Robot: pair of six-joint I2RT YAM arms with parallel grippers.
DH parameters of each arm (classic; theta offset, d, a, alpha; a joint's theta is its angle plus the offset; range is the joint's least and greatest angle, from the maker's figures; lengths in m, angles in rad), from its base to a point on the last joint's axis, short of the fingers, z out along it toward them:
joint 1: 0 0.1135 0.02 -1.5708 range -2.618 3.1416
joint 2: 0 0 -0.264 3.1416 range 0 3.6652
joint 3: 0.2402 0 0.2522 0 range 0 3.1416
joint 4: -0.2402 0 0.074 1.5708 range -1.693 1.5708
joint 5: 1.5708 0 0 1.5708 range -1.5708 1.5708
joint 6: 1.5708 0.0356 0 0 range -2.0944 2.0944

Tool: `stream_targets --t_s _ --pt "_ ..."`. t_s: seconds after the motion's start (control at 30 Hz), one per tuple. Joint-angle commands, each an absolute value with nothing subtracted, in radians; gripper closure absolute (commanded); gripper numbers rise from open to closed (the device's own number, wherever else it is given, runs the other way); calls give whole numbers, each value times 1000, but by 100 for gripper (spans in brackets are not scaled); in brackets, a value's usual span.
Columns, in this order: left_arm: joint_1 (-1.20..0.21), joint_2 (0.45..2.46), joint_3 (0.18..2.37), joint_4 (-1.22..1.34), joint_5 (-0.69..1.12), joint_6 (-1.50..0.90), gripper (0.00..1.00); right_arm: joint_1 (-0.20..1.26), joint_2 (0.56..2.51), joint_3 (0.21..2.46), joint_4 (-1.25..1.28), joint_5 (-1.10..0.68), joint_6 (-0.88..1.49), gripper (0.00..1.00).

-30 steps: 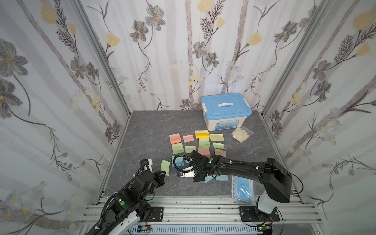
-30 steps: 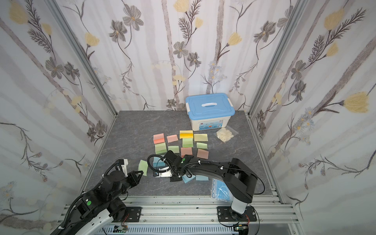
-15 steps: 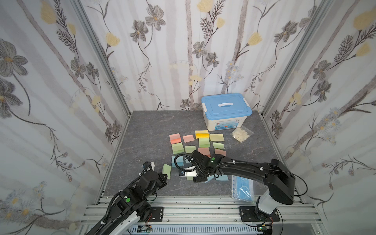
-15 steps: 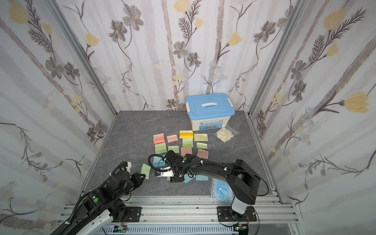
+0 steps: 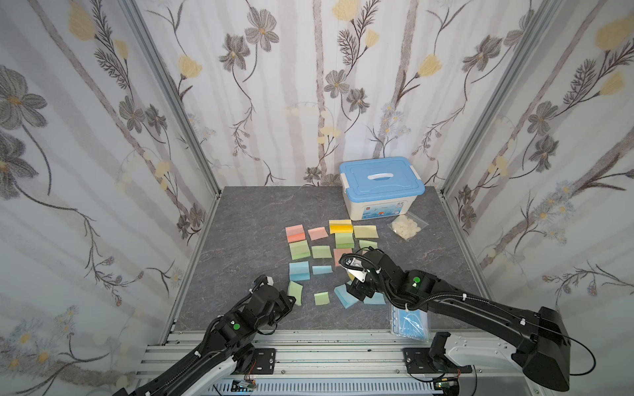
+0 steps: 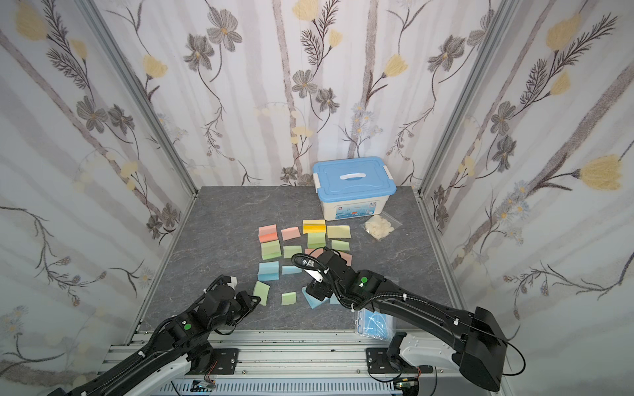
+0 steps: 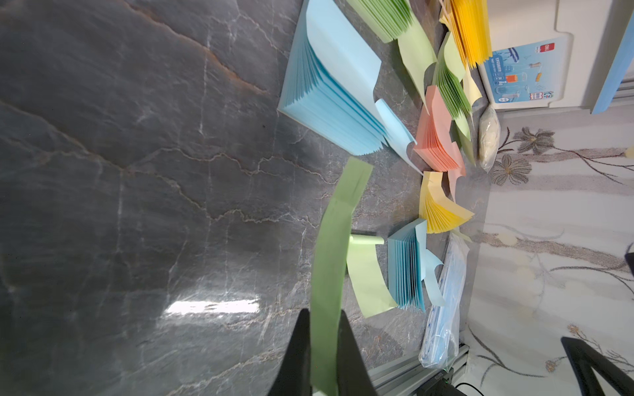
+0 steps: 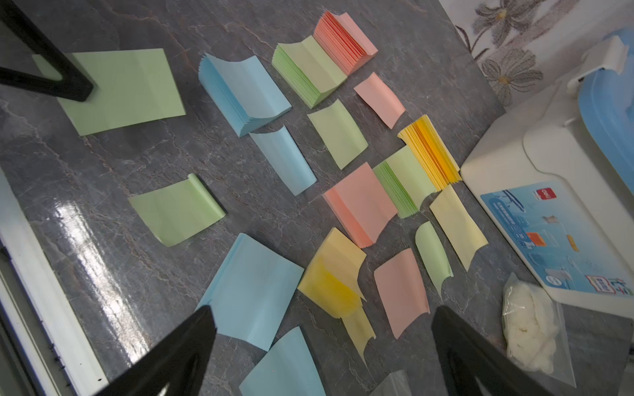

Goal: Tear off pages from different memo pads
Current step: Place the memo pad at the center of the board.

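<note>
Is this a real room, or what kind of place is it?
Probably a robot practice booth, not a real room: the flowery walls are panels in metal frames, two robot arms are bolted to a metal rail, and the grey table holds memo pads.

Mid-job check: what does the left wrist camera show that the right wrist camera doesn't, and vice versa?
Only left wrist: the left gripper from behind, both fingers shut on the edge of a green paper page. Only right wrist: the right gripper open and empty over a yellow memo pad, plus the farthest pink memo pad. Both: that held page, a loose green page with a curled edge, the thick blue memo pad, the white storage box with blue lid.
</note>
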State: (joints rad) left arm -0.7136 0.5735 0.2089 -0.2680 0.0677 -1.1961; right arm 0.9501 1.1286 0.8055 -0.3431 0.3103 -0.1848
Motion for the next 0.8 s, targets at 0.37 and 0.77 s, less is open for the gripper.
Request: stream_targets --t_s 0.37,0.77 --pt "-728 901 224 4 119 -1210 74 874 903 619 -158 447 32 0" --pt "-828 707 516 -578 -90 -1042 0 863 799 559 -174 549 16 0"
